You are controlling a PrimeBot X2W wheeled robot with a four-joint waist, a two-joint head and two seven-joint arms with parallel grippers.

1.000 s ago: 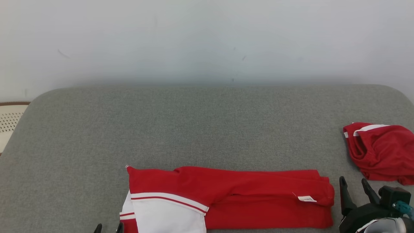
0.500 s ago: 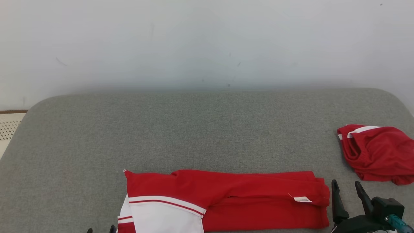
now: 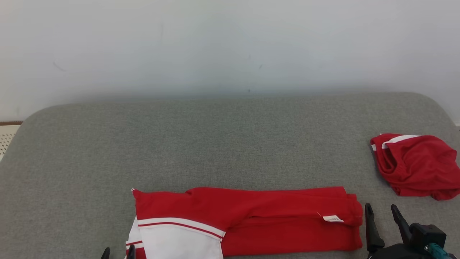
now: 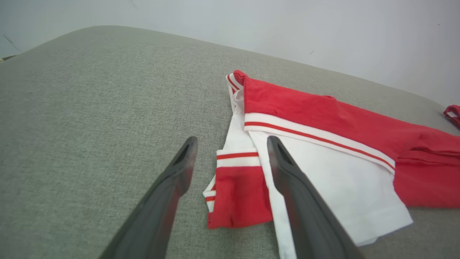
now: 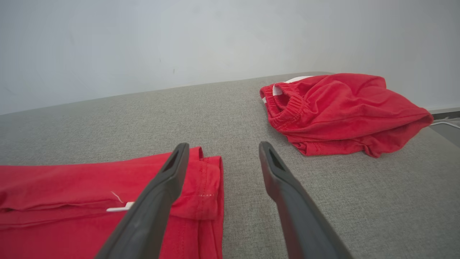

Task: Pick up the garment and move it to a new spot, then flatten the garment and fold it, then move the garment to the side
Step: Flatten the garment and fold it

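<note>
Head view: grey cushion [image 3: 230, 144] beyond garment [image 3: 269, 208]

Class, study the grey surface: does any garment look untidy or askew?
The crumpled red garment at the right lies in a heap, elastic waistband gaping, unlike the folded red-and-white garment lying flat near the front edge.

Small white tag [image 3: 332, 218] on red garment [image 3: 273, 216]; print too small to read
</note>
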